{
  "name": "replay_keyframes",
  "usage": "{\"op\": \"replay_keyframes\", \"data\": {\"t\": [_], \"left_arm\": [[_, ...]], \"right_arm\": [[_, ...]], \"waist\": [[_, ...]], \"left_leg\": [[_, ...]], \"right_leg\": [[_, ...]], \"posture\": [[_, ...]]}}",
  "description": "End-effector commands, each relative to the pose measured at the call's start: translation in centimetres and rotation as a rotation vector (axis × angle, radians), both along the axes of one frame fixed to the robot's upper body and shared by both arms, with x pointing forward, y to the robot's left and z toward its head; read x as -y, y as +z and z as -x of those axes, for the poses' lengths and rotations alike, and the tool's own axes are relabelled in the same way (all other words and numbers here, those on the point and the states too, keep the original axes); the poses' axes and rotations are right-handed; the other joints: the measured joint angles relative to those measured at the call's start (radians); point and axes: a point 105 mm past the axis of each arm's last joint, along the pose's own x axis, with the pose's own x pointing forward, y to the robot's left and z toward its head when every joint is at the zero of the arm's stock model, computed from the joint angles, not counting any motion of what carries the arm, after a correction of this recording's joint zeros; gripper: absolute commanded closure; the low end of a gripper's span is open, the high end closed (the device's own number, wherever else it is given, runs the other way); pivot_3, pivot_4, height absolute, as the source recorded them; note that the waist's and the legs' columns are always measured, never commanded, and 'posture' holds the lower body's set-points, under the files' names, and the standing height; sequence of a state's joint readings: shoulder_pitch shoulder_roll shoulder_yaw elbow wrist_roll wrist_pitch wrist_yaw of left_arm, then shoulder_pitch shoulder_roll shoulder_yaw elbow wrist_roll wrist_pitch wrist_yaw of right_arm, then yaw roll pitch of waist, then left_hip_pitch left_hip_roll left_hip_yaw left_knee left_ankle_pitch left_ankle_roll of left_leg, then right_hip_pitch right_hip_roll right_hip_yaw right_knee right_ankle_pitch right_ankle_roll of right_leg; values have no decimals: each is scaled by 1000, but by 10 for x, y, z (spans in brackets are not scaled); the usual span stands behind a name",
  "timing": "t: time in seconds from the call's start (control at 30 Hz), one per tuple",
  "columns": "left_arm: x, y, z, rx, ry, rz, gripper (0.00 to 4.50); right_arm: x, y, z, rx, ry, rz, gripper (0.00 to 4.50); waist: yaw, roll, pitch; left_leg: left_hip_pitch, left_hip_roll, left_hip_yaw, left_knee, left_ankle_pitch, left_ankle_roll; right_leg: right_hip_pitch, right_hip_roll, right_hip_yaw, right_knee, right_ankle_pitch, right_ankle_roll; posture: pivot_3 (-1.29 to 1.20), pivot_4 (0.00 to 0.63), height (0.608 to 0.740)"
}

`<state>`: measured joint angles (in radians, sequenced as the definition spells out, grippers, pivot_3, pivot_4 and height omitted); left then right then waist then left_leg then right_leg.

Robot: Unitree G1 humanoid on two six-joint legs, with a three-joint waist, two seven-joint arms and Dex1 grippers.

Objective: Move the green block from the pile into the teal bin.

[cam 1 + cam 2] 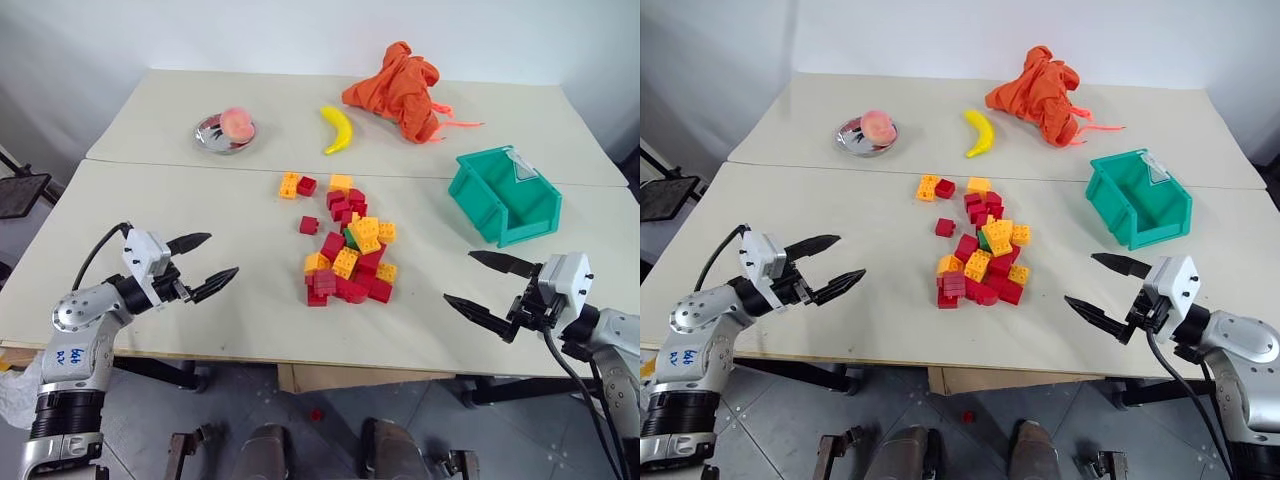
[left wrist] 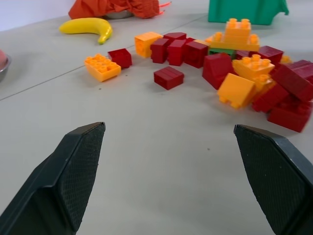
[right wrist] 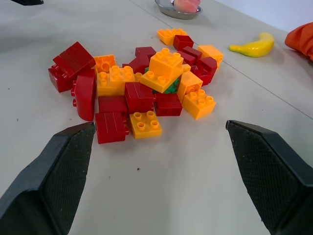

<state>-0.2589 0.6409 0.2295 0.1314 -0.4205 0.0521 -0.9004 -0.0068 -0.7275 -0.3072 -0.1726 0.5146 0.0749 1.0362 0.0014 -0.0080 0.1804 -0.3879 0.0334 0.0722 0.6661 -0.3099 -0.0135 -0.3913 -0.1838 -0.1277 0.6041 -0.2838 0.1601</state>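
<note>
Table: two pale tabletops (image 1: 200, 300) butted together, a seam running across between the near one and the far one.
Pile: the pile (image 1: 350, 255) of red and yellow-orange bricks sits near the middle of the near tabletop, trailing toward the seam; a few loose bricks lie apart on its far-left side.
Green block: the green block (image 1: 349, 238) is inside the pile, toward its far half; only a sliver of it shows.
What covers it: a yellow-orange brick (image 3: 163, 67) rests tilted on top of it, with red bricks pressed around its sides.
Its heading: too little of it shows to tell its long axis or which way its studs face.
Teal bin: the teal bin (image 1: 503, 195) stands near the right edge of the near tabletop, just short of the seam, well apart from the pile, mouth tipped up toward the far right.
Far tabletop: a banana (image 1: 337, 128) near the middle, a crumpled orange cloth (image 1: 400, 87) to its right, a metal dish (image 1: 224, 133) with a peach on it to its left.
Left gripper: the left gripper (image 1: 202, 263) hovers over the near-left part of the table, jaws spread wide, holding nothing, pointing toward the pile.
Right gripper: the right gripper (image 1: 482, 285) hovers at the near-right edge, jaws spread wide, holding nothing, also turned toward the pile.
</note>
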Motion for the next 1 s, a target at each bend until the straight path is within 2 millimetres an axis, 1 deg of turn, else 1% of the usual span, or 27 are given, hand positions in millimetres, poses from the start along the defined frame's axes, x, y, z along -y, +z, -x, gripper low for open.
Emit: {"op": "replay_keyframes", "data": {"t": [0.03,0.13,0.23,0.3,0.37,0.47,0.53,0.6,0.7,0.77,0.83,0.9,0.97,1.0], "left_arm": [[-5,10,-2,38,23,7,0],[-1,13,-2,42,-15,50,0],[3,9,0,32,-71,3,0],[10,3,5,11,-140,-35,0],[27,-1,13,0,-248,-74,0],[57,3,23,3,-413,-86,0],[75,7,27,17,-500,-80,406],[92,9,26,37,-552,-77,833],[112,11,26,30,-633,-56,1875],[123,13,23,23,-664,-41,2481],[142,16,19,19,-709,-19,3137],[165,18,15,26,-770,-31,3829],[187,16,5,23,-796,-79,4468],[199,19,0,35,-816,-94,4468]], "right_arm": [[-4,1,1,24,11,-2,44],[-5,0,-1,27,14,-5,44],[-6,4,-1,36,17,-11,44],[-6,10,1,47,11,-23,44],[-3,15,4,58,-7,-29,44],[12,23,11,76,-68,-24,44],[27,26,17,80,-127,-14,0],[40,26,24,76,-183,-6,0],[49,24,32,72,-231,2,0],[49,24,34,75,-247,-5,0],[46,23,35,80,-259,-14,0],[42,21,36,84,-263,-22,0],[37,21,35,87,-261,-31,0],[34,21,35,90,-257,-36,0]], "waist": [[-1,0,0],[-1,0,0],[-1,0,0],[-1,0,0],[0,0,0],[13,0,0],[23,0,0],[27,0,0],[27,0,0],[21,0,0],[19,0,0],[24,0,0],[27,0,0],[28,0,0]], "left_leg": [[0,0,0,0,0,0],[0,0,0,0,0,0],[0,0,0,0,0,0],[0,0,0,0,0,0],[0,0,0,0,0,0],[0,0,0,0,0,0],[-1,0,0,1,0,0],[0,0,0,1,0,0],[-1,0,0,1,0,0],[0,0,0,1,0,0],[1,0,1,0,0,0],[1,0,0,1,0,0],[0,-1,0,2,0,0],[0,-1,0,2,0,0]], "right_leg": [[0,0,0,0,0,0],[0,0,0,0,0,0],[0,0,0,0,0,0],[0,0,0,0,0,0],[0,0,0,0,0,0],[0,0,0,0,0,0],[0,0,0,0,0,0],[0,0,0,0,0,0],[1,0,0,-1,0,0],[0,0,0,-1,0,0],[1,0,1,0,0,0],[1,0,0,0,0,0],[1,0,1,0,0,0],[2,0,0,-1,0,0]], "posture": [[0,150,740],[0,150,740],[0,150,740],[0,150,740],[0,150,740],[0,150,740],[0,150,740],[0,150,740],[0,150,740],[0,150,740],[0,150,740],[0,150,740],[0,150,740],[0,150,740]]}}
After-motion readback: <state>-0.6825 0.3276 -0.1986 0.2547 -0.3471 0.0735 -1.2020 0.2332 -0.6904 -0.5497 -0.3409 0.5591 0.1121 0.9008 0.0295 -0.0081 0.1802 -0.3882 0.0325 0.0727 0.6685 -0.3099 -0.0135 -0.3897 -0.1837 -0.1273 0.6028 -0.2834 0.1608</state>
